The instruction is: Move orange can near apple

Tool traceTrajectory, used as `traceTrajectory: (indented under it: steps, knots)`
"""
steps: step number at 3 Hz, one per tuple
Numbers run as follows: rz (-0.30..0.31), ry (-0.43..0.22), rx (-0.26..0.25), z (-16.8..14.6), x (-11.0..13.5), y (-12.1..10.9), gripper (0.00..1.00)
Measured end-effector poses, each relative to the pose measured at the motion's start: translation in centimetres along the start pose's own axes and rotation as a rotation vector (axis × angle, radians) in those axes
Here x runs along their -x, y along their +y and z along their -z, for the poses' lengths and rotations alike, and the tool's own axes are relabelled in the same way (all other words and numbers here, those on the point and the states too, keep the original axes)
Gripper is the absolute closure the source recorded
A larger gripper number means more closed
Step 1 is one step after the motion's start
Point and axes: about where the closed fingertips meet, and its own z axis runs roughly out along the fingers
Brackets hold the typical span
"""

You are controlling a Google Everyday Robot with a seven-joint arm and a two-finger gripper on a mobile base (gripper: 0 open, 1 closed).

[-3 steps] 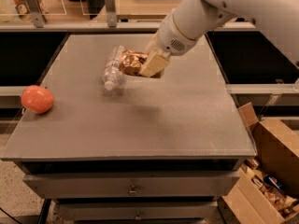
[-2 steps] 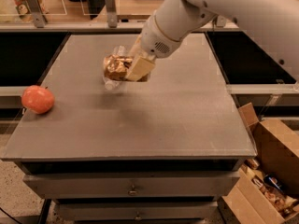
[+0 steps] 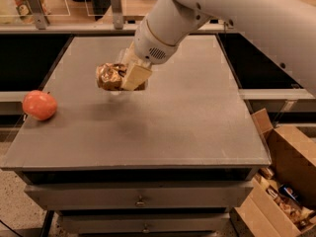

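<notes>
My gripper [image 3: 123, 78] is shut on the orange can [image 3: 109, 76], a shiny golden-brown can held on its side above the grey table [image 3: 197, 122], left of the table's middle. The apple [image 3: 39, 104], round and red-orange, sits at the table's left edge, well to the left of and slightly nearer than the can. A clear plastic bottle lies behind the gripper and is mostly hidden by it.
Open cardboard boxes [image 3: 286, 181] with clutter stand on the floor at the right. Drawers [image 3: 140, 199] run under the table front. A shelf with posts and containers [image 3: 116, 6] lies behind the table.
My gripper has carried the orange can leftward and a little toward the front, closer to the apple. The apple has not moved.
</notes>
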Motion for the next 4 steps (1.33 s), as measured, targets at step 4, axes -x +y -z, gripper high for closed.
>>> traceTrajectory:
  steps: [4]
  knots:
    - [0.170,0.019,0.125,-7.0,5.8,4.5,1.00]
